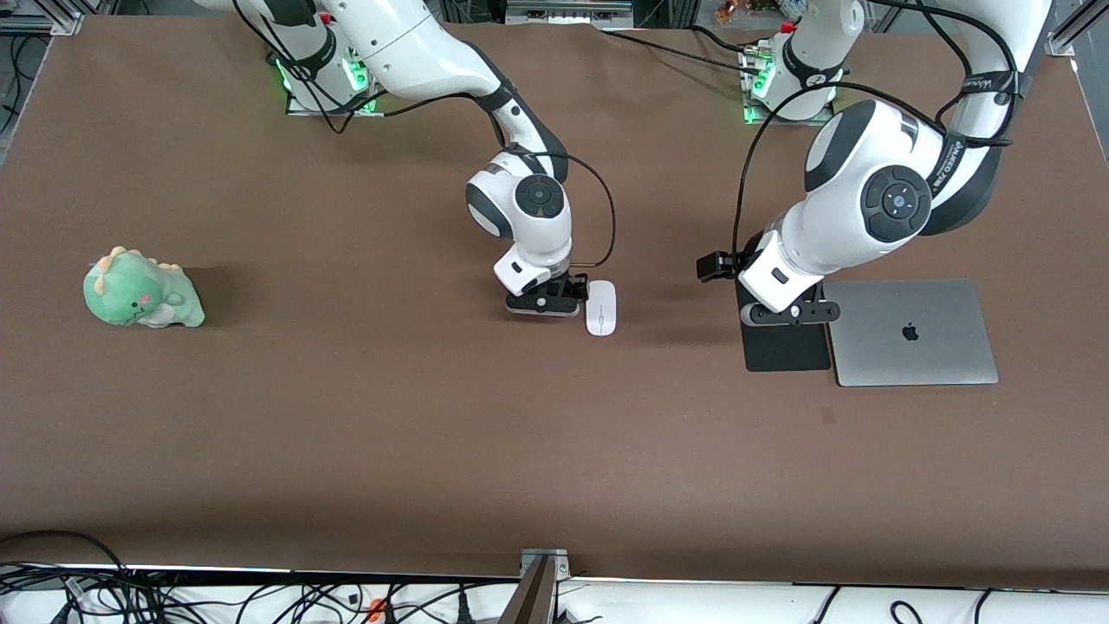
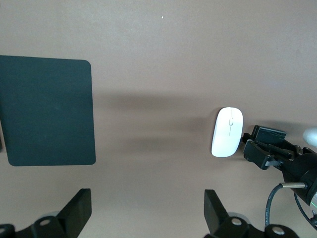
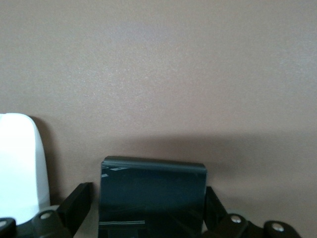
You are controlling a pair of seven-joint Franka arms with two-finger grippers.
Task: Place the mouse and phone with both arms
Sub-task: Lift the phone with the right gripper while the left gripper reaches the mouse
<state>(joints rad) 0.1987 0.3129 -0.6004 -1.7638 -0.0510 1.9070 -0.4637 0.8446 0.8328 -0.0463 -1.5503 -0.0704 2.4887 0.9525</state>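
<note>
A: Front view?
B: My right tool (image 1: 548,299) is low on the desk (image 1: 346,416), just beside the mouse (image 1: 600,307); my left tool (image 1: 784,314) hangs over the black mat (image 1: 784,351).
A: Wrists?
B: Left tool's fingers (image 2: 79,210) spread, empty. Right tool is open around the phone (image 3: 152,196).

Table (image 1: 346,433): brown surface | mouse (image 1: 600,307) near centre | black mat (image 1: 784,348) toward left arm's end from mouse | laptop (image 1: 910,332) touching mat | green plush dinosaur (image 1: 141,289) well apart, toward right arm's end
</note>
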